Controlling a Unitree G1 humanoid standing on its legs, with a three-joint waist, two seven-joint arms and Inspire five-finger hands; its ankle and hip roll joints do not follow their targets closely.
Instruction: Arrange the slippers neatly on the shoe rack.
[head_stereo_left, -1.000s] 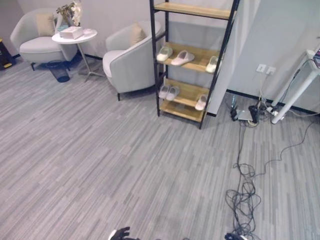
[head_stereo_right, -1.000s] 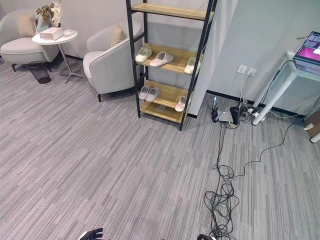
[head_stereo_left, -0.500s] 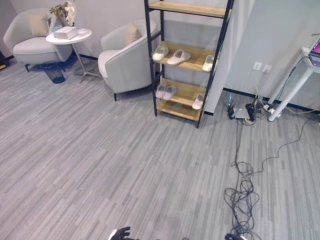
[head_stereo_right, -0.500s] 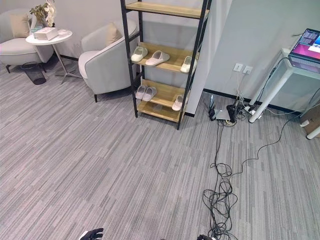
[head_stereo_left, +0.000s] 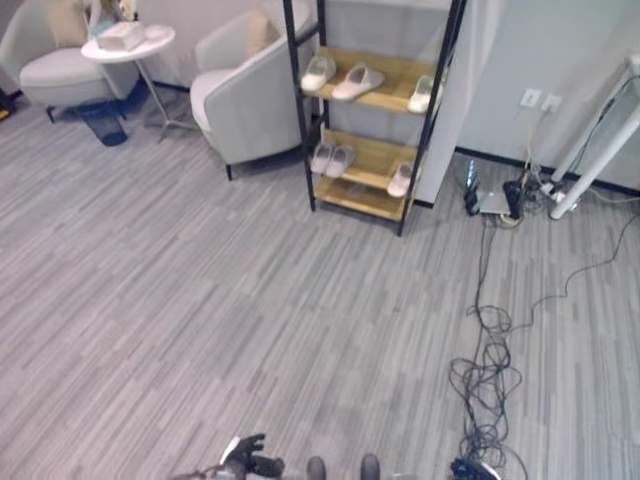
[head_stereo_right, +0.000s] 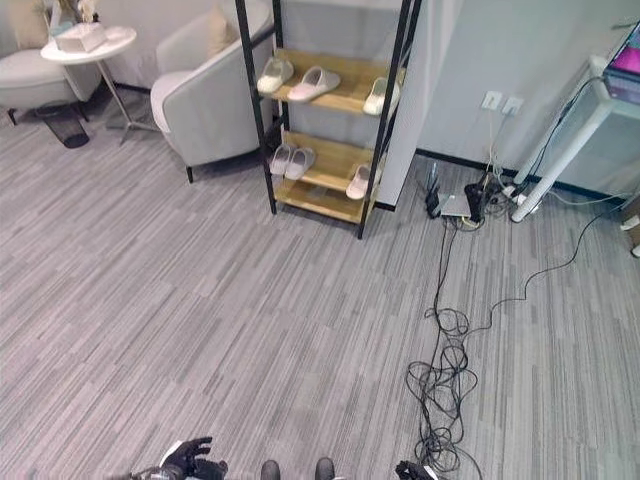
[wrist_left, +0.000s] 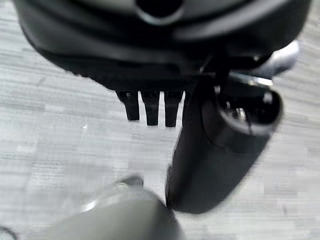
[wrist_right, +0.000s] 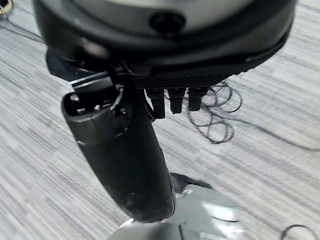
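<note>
left hand (head_stereo_left: 245, 458) fingers relaxed, empty | right hand (wrist_right: 120, 145) likewise | slippers (head_stereo_left: 357, 82) on shoe rack (head_stereo_left: 372, 160), some side by side

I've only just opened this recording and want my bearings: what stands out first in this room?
The black-framed shoe rack with wooden shelves stands against the far wall, pale slippers lying on two of its shelves. Left of it is a light armchair and a round white side table; on the grey floor to the right lies a tangle of black cables. The left hand hangs well above the floor, holding nothing.
</note>
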